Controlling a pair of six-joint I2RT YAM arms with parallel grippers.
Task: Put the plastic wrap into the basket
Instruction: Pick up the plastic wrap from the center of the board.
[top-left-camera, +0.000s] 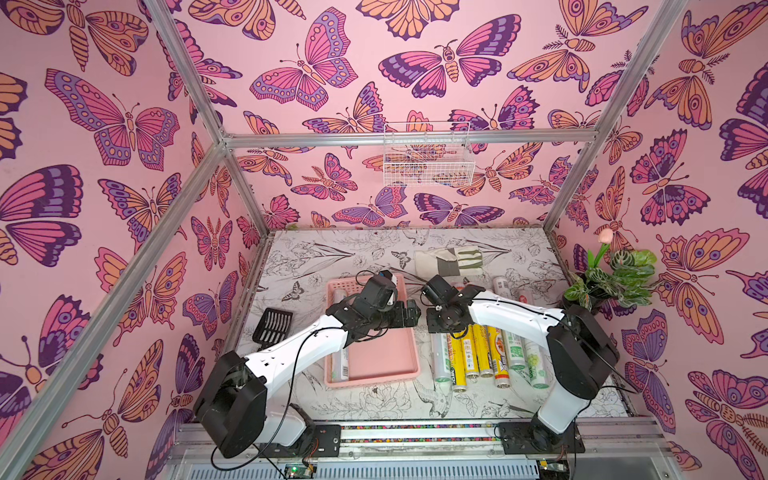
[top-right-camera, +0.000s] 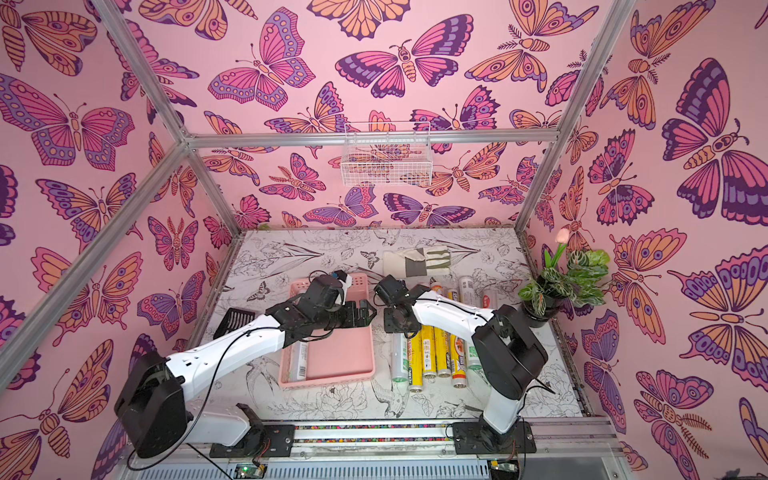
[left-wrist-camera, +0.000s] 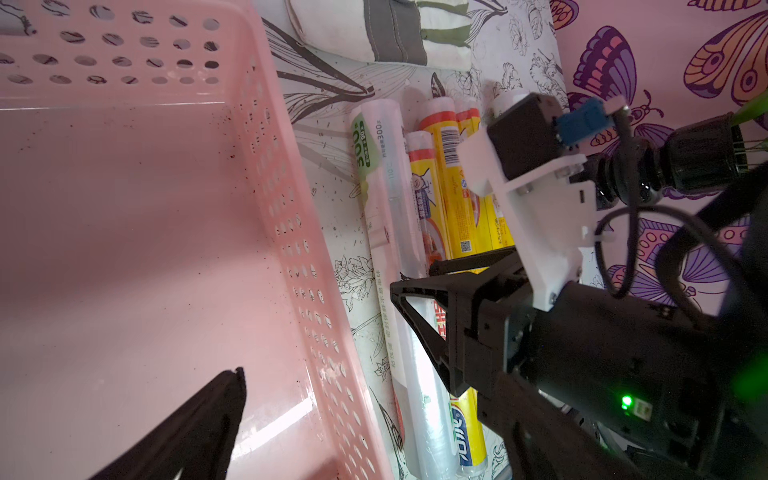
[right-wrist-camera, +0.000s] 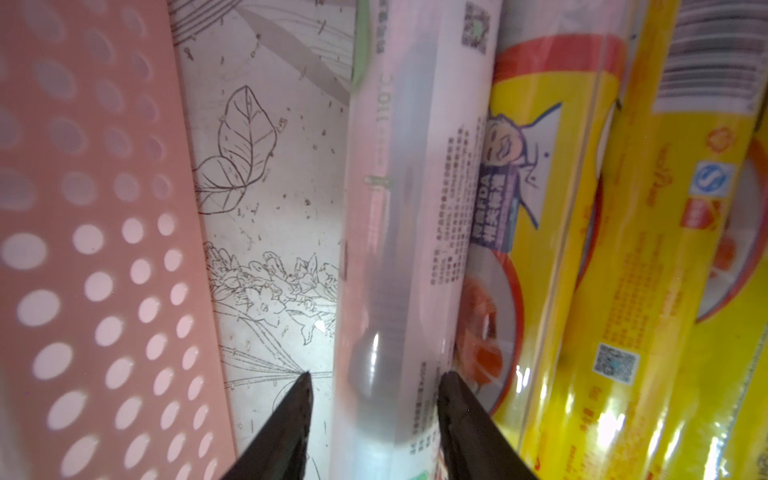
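Right fingers (right-wrist-camera: 286, 428) narrowly apart astride silvery roll (right-wrist-camera: 395, 208) beside basket (right-wrist-camera: 104, 212) | left fingers (left-wrist-camera: 199, 424) wide apart | basket holds one whitish roll (top-left-camera: 341, 365)

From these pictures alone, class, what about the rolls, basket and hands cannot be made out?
Number of rolls: right arm covers the row in both top views.
Roll in the basket: left arm covers most, top views.
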